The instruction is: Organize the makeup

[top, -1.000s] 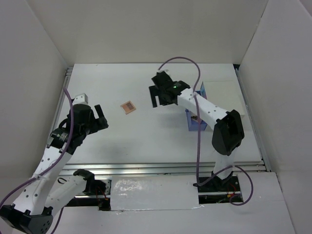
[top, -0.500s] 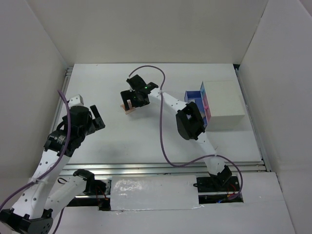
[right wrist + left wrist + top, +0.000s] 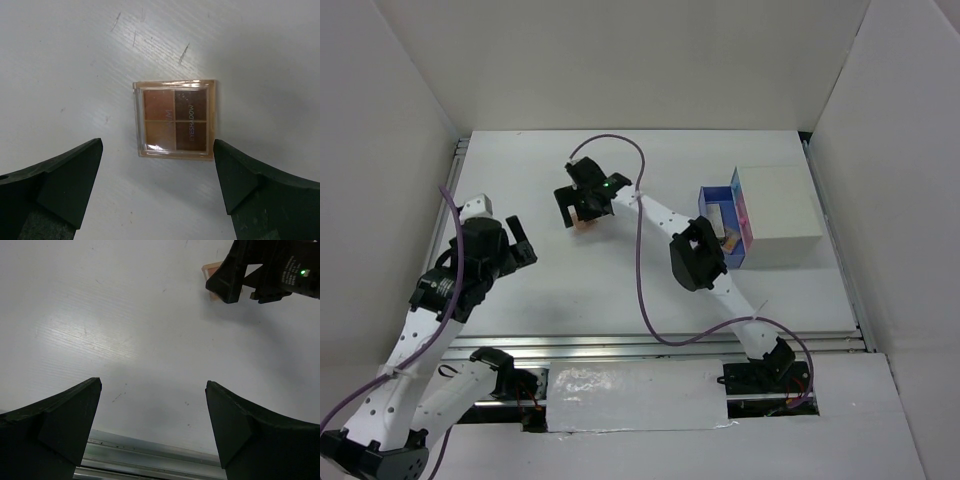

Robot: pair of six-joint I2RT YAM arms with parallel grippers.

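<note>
One flat pinkish-brown eyeshadow palette (image 3: 175, 120) lies flat on the white table, lid up. My right gripper (image 3: 157, 167) is open and empty, hovering just above it, with the palette lying between and slightly ahead of the two fingertips. In the top view the right gripper (image 3: 582, 207) covers most of the palette (image 3: 586, 224). My left gripper (image 3: 516, 241) is open and empty over bare table at the left. The left wrist view shows the palette (image 3: 212, 274) partly behind the right gripper (image 3: 260, 270). The other cosmetics are not visible loose on the table.
A white box (image 3: 782, 208) stands at the right with its blue drawer (image 3: 712, 196) pulled out leftward, small items inside, and a pink drawer front (image 3: 745, 212) beside it. White walls enclose the table. A metal rail (image 3: 150, 462) runs along the near edge.
My right arm has swung left from the drawer and come down over the palette. The left arm shifted slightly left and stayed open.
</note>
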